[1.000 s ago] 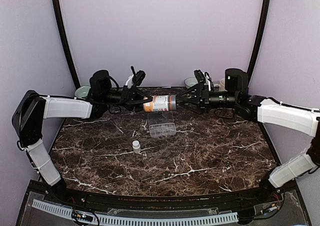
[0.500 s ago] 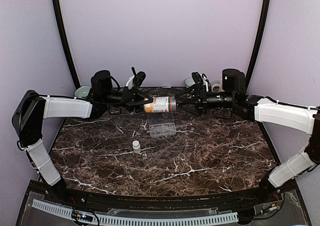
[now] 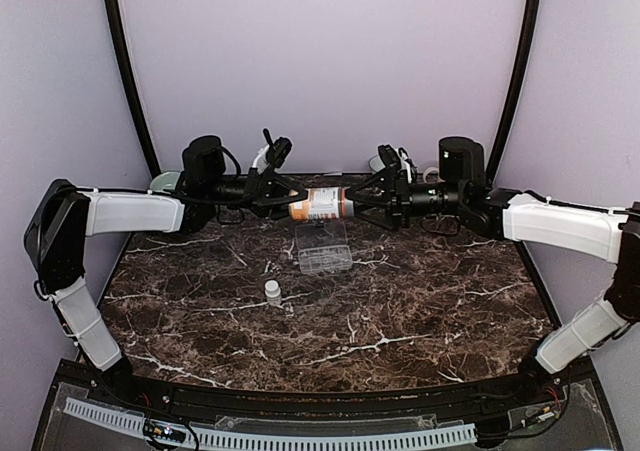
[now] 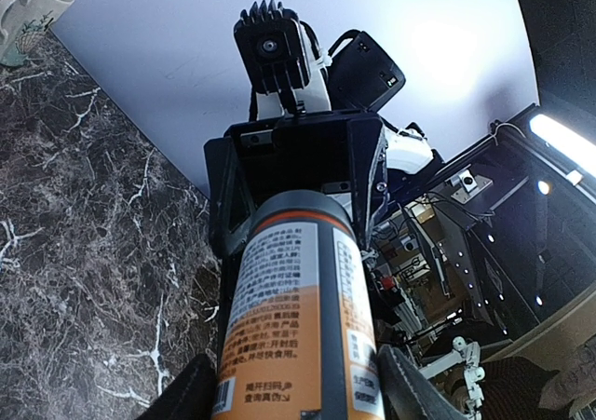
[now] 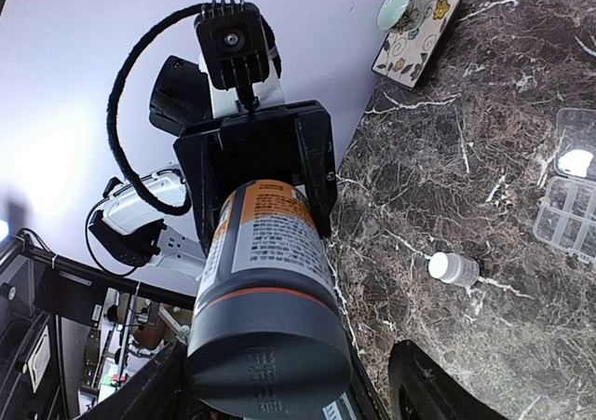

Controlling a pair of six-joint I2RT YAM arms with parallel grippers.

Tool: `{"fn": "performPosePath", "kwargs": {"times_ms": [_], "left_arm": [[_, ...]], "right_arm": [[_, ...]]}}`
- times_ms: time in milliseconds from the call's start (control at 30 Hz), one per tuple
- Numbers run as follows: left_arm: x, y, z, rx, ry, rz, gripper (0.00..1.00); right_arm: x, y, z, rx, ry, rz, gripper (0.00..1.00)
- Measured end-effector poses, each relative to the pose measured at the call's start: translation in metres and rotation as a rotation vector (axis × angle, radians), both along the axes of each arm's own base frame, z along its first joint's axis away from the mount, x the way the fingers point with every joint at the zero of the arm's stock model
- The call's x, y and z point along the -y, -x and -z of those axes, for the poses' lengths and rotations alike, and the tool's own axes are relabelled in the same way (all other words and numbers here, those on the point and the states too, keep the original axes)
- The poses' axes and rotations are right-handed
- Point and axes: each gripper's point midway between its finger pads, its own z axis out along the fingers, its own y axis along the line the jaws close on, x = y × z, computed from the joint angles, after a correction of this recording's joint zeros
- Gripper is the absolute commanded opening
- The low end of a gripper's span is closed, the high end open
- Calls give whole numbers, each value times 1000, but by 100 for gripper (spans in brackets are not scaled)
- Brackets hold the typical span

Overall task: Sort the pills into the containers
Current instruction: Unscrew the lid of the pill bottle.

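1. Left claw [image 3: 288, 205]: clamped on the base end of the grey bottle [image 3: 322, 204], black fingers pressed to both sides of the cylinder; bottle horizontal, aloft over the tabletop [image 3: 420, 301].
2. Grey bottle: opaque dark grey plastic, round in section, wrapped in an orange-and-white printed label; matt grey cap [image 3: 345, 207] pointing at the right claw [image 3: 358, 206].
3. Right claw: fingers spread in a V to either side of the grey cap, directly opposite the left claw; cannot tell gripping or merely flanking.
4. Organiser box [image 3: 324, 252]: flat, clear, rectangular plastic, on the tabletop below the span between the two claws; hinged lid open on the far side; small square compartments [image 5: 563, 217] in a grid, contents too small to make out.
5. Squat, upright tiny white bottle [image 3: 272, 290]: below and well apart from both claws, on the near side of the organiser box.
6. Tabletop: glossy dark brown marble pattern with white veining.
7. Past the right claw, by the back wall: white ceramic mug [image 4: 33, 10] with handle. Past the left claw: pale cup [image 5: 399, 4] on a square floral plate [image 5: 421, 29].
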Motion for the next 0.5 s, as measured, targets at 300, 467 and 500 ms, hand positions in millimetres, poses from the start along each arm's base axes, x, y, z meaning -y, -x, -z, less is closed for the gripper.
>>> {"fn": "performPosePath", "kwargs": {"times_ms": [300,467,500], "left_arm": [[1,-2,-1,2,1,-6,17],[0,-3,-1,4,2,-10,16],[0,-3,-1,3,2,-10,16]], "right_arm": [[-4,-1,-6,11,-10,-10,53],[-6,-2,-8,24,-12,-22,44],[-6,-2,-8,29,-9,-24,44]]}}
